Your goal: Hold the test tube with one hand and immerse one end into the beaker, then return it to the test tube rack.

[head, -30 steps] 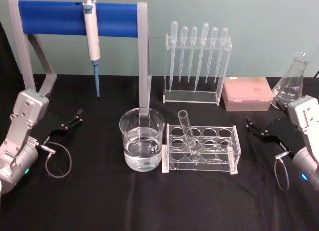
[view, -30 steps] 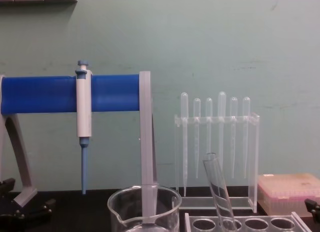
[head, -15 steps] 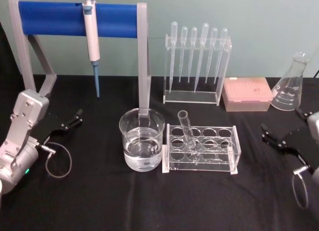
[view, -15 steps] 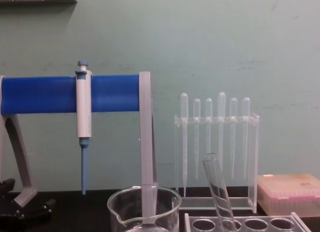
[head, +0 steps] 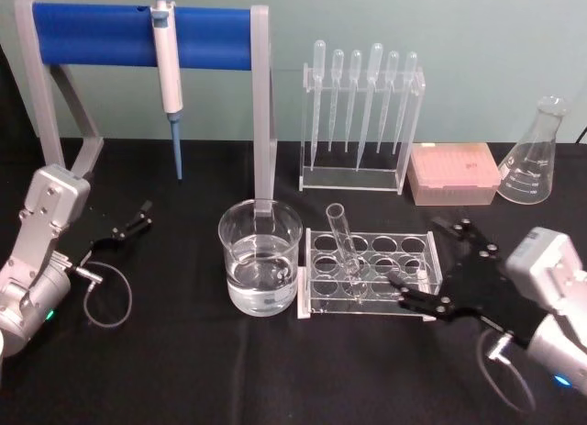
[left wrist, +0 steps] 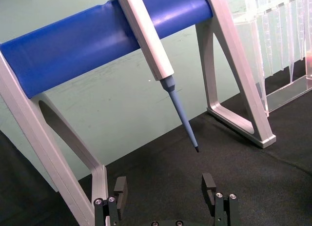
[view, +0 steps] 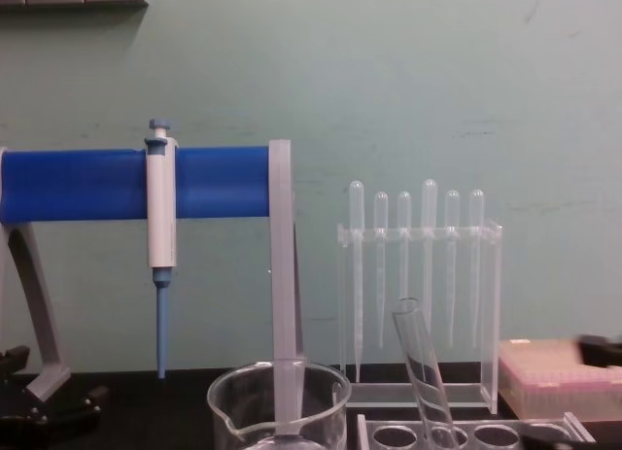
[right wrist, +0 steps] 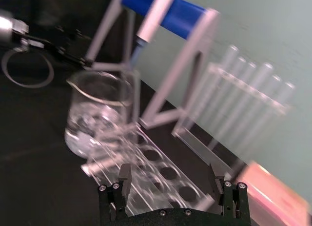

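Observation:
The test tube (head: 343, 239) is a clear glass tube leaning in a left hole of the clear rack (head: 378, 248). In the chest view the test tube (view: 419, 370) tilts left above the rack (view: 466, 433). The beaker (head: 260, 257) holds clear liquid just left of the rack, and the beaker (right wrist: 100, 113) and rack (right wrist: 157, 167) lie ahead of the right wrist camera. My right gripper (head: 420, 257) is open at the rack's right end, well right of the tube, with nothing between its fingers (right wrist: 125, 178). My left gripper (head: 133, 221) rests open at the far left.
A blue-barred stand (head: 142, 35) with a hanging micropipette (head: 168, 67) stands behind the beaker. A rack of plastic pipettes (head: 362, 95), a pink tip box (head: 456, 171) and a conical flask (head: 537, 159) line the back right. Black cloth covers the table.
My right gripper first pulled back to the right, then swung left and turned, coming to the right end of the rack. The left arm, tube and beaker have not moved.

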{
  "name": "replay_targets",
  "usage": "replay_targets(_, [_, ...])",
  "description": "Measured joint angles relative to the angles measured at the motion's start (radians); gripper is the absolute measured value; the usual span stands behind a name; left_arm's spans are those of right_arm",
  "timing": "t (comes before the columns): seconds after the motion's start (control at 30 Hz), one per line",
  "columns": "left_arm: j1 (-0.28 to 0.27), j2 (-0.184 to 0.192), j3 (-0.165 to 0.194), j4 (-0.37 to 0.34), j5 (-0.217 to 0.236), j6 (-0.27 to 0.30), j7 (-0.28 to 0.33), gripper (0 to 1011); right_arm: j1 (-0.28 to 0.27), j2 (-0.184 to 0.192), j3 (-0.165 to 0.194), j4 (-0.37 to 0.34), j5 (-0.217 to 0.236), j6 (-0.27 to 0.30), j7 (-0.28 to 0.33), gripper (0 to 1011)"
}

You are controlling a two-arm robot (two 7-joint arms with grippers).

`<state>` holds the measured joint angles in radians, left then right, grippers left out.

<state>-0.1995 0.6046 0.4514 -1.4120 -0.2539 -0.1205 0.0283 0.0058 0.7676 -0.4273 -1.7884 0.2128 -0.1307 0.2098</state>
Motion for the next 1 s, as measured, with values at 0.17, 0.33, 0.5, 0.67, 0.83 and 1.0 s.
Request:
replay_targets(0.17, [0.000,0.000,0.000,0.000,0.000,0.000,0.000,1000,0.065,-0.066,-0.040,0.041,-0.030,-0.008,0.041,1003])
replay_targets(0.33, [0.000,0.000,0.000,0.000,0.000,0.000,0.000,1000,0.125,-0.141,-0.074,0.094,-0.065,-0.008,0.064,1003])
replay_targets(0.5, [0.000,0.000,0.000,0.000,0.000,0.000,0.000,1000,0.159,-0.191,-0.091,0.127,-0.086,0.012,0.075,1003])
replay_targets(0.67, [0.000,0.000,0.000,0.000,0.000,0.000,0.000,1000,0.184,-0.231,-0.097,0.137,-0.090,0.072,0.090,1003])
replay_targets(0.83, [0.000,0.000,0.000,0.000,0.000,0.000,0.000,1000,0.193,-0.254,-0.092,0.130,-0.087,0.126,0.100,980])
replay_targets(1.0, [0.000,0.000,0.000,0.000,0.000,0.000,0.000,1000,0.191,-0.269,-0.076,0.112,-0.078,0.171,0.105,888])
